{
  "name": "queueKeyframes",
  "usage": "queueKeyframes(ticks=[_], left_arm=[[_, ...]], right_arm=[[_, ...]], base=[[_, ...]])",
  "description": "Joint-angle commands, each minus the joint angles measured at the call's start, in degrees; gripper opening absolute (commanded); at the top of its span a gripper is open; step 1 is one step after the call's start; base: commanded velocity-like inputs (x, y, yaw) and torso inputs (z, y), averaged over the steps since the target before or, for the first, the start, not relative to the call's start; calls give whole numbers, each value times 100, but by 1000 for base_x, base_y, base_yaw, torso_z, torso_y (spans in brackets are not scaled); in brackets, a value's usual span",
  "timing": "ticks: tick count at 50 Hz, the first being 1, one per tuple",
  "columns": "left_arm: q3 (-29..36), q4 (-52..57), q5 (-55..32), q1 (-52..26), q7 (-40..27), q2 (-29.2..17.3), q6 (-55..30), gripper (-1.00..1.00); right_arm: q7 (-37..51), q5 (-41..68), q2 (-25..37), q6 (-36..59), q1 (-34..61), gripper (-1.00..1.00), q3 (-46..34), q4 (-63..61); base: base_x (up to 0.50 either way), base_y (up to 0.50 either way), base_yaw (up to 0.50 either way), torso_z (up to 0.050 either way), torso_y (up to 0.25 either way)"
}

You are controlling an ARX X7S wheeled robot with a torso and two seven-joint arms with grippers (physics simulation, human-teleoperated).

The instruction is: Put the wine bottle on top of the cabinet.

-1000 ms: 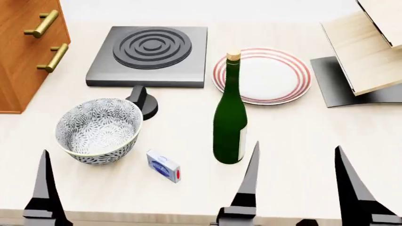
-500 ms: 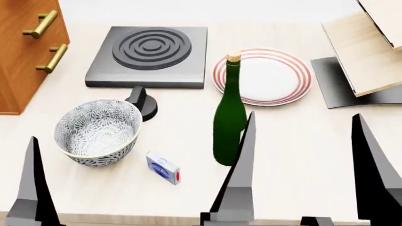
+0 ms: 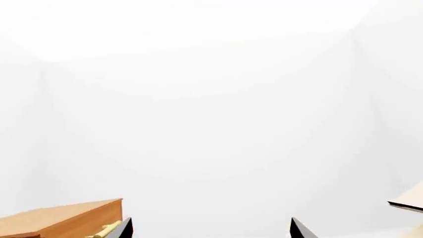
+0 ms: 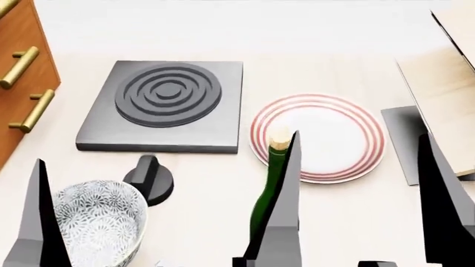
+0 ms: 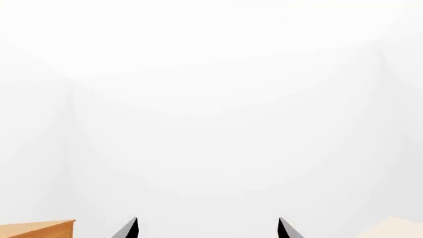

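Bottle (image 4: 268, 189) stands upright where it was, though the view has tipped forward, pushing the cabinet (image 4: 19, 83) leftward. Right gripper (image 4: 360, 200) rises spread beside it. Left gripper (image 3: 208, 230) is spread too.

The bottle (image 4: 268, 183) stands centre; plate (image 4: 349, 119) at one o'clock, burner (image 4: 164, 105) at eleven, cabinet (image 4: 19, 83) at ten, bowl (image 4: 93, 222) probably at eight.

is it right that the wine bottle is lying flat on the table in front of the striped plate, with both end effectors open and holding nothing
Not quite. In the head view the wine bottle stands upright, cork up, in front of the striped plate; it is not lying flat. The rest holds: the left end effector and right end effector are open and hold nothing.
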Motion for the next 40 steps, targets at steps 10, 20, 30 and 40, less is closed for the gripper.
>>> queueKeyframes(ticks=[10, 20, 30, 40], left_arm=[[876, -7, -548, -691, -1054, -774, 350, 100], [1065, -12, -615, -833, -1221, -894, 429, 100], [1228, -57, -629, -938, -1327, -968, 520, 100], [1343, -15, -682, -1067, -1434, -1018, 505, 100]], right_arm=[[407, -38, 287, -124, 412, 100, -552, 16], [465, -65, 342, -264, 448, 100, -649, 18], [502, -121, 376, -279, 543, 100, -784, 25], [562, -151, 407, -147, 809, 100, -1080, -16]], base=[[409, 0, 0, 0, 2], [0, 0, 0, 0, 0], [0, 0, 0, 0, 0], [0, 400, 0, 0, 0]])
